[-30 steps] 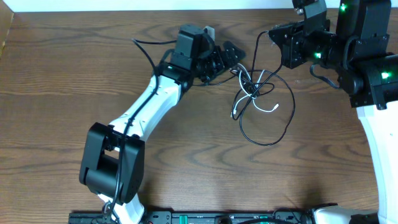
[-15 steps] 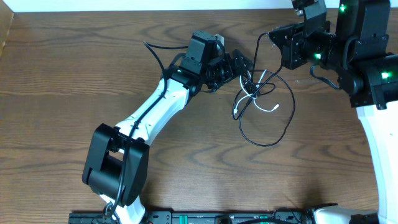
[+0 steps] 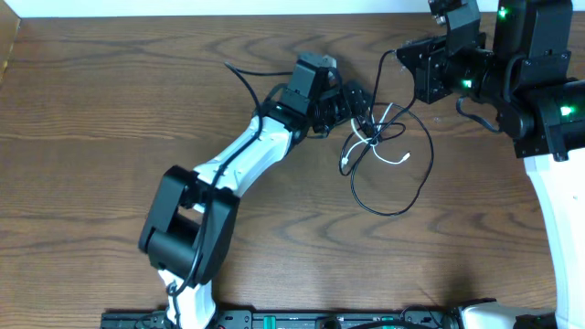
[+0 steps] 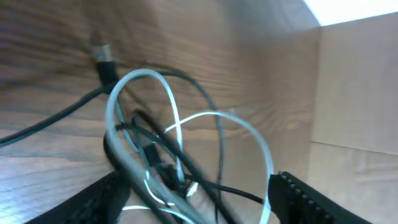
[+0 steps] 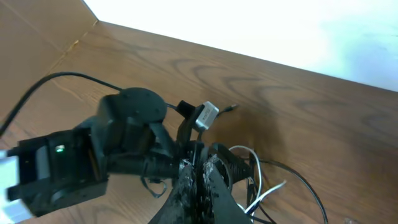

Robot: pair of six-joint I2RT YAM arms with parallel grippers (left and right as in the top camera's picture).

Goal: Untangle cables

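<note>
Black cable: hanging from right gripper in one long loop, long axis 12 to 6 o'clock, tangled with white cable at 2 o'clock on table. White cable: long axis 1 to 7 o'clock. Left gripper: fingers spread wide about the tangle. Right gripper: shut.

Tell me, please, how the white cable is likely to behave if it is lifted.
Probably floppy: the white cable lies in loose curves. Likely light, since it is thin. It may drag the black cable along, because the two cross in a tangle.
</note>
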